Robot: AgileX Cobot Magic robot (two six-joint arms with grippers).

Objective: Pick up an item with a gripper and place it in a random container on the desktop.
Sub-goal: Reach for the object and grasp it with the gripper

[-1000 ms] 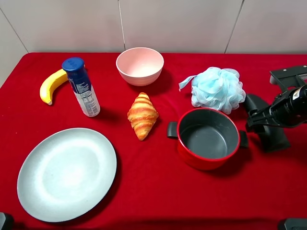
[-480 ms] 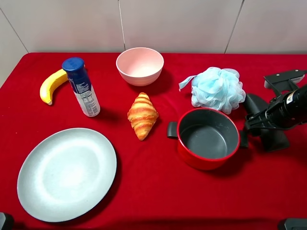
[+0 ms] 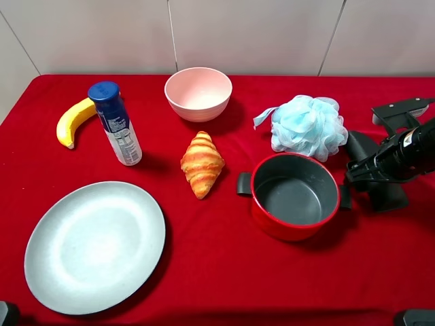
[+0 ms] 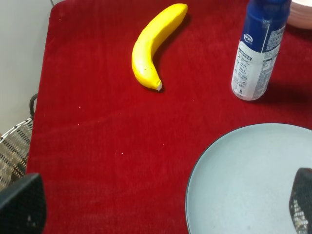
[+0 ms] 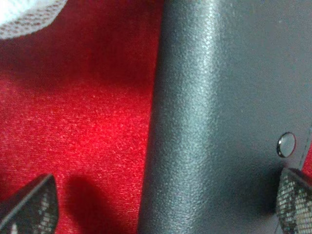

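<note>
The right gripper (image 5: 162, 202) sits with its jaws spread wide, nothing clamped yet. The item (image 5: 204, 122), that long matte black case, lies directly under it and runs lengthwise through the gap. It's off-centre though. One fingertip is right at the case's edge, while the other is out over bare red cloth, clear of the case.

So this looks like the grasp step: lined up, not yet shut. The next move probably calls for a small nudge sideways to centre it, a bit more descent, then closing across the narrow width.

Just beside the claw is the red pot (image 3: 294, 195), and the blue bath puff (image 3: 307, 126) is near too. A sloppy lift could bump either one. The container (image 3: 198, 93), the pink bowl, is well away across the desktop (image 3: 224, 258), so it's a long carry.

The left gripper (image 4: 162, 200) is also wide open and holding nothing, hovering by the plate (image 4: 243, 180).

Compared with a second ago, the right arm has crept in and settled lower over the case. Nothing else on the table has budged.
</note>
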